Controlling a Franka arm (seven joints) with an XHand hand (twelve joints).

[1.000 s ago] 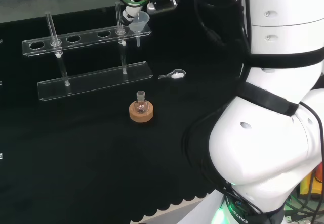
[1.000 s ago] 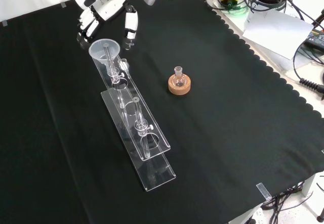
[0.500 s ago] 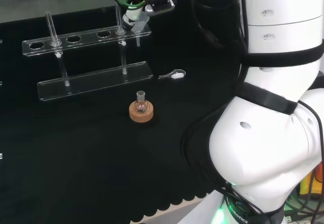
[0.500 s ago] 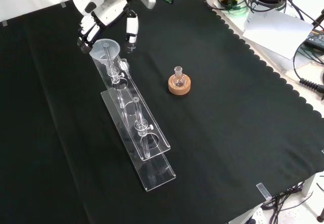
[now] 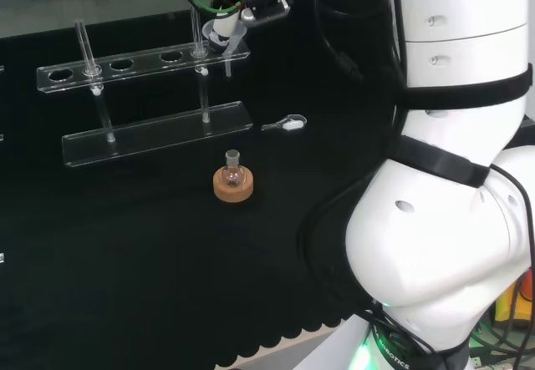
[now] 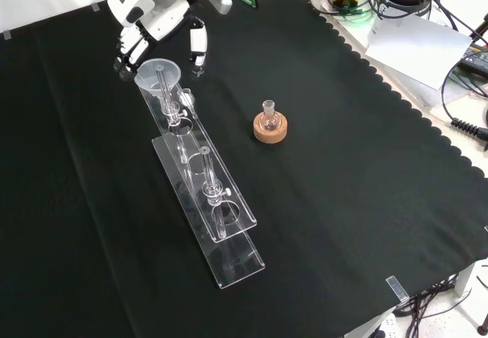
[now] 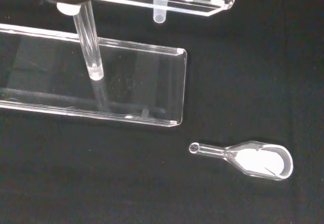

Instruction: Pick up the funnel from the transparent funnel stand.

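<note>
while the funnel sits in the stand, spread fingers flank its empty bowl.

A laboratory is shown: glassware is set on a worktop covered with black cloth, a clear funnel stand, a small flask on a cork ring, cables at 2 o'clock.

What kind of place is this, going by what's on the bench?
Probably a chemistry lab bench: a clear funnel sits in a transparent funnel stand, a small flask rests on a cork ring, and a glass scoop holds white powder.
</note>
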